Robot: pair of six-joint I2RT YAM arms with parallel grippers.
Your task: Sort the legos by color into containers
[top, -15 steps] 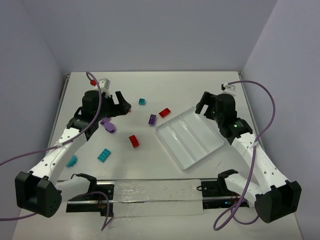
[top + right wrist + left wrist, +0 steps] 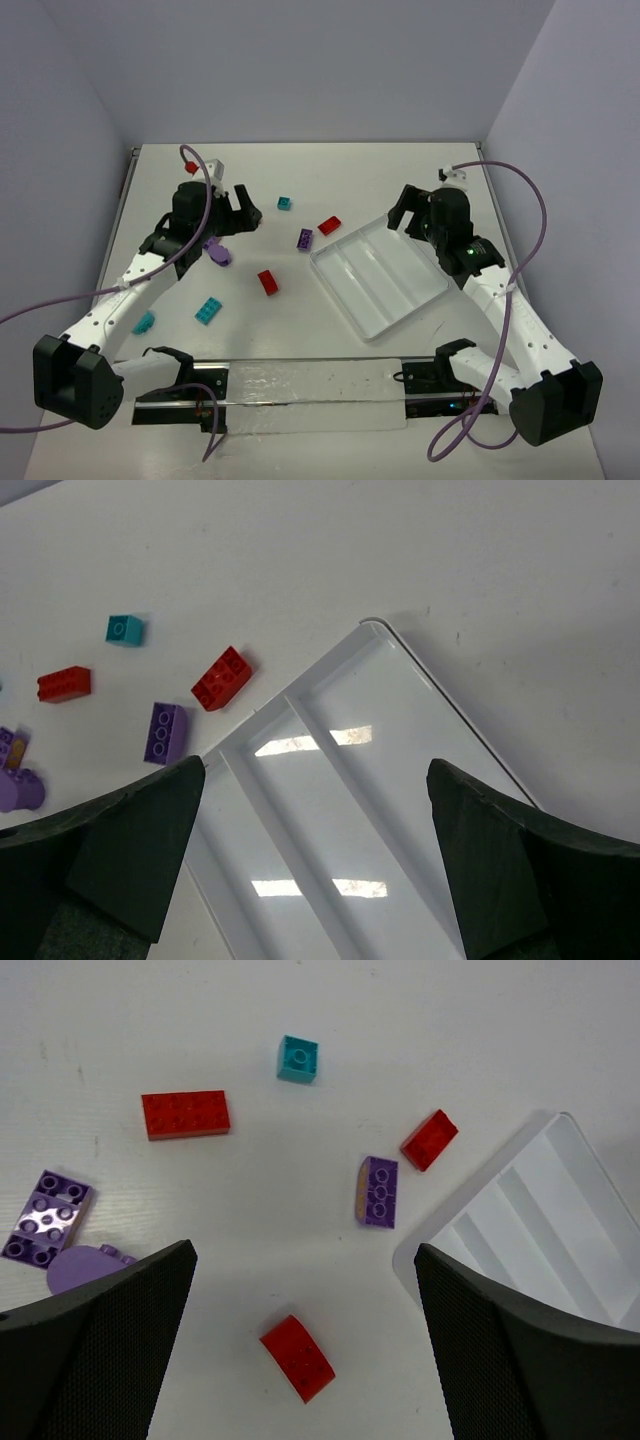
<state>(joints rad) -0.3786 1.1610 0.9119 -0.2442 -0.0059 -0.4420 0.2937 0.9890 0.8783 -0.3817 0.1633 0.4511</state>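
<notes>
White glossy tray (image 2: 385, 275), studded bricks (image 2: 185, 1114)

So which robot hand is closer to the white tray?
Right. The right gripper hangs at the tray's far corner. The left gripper is farther off on the tray's left, above the scattered bricks.
</notes>
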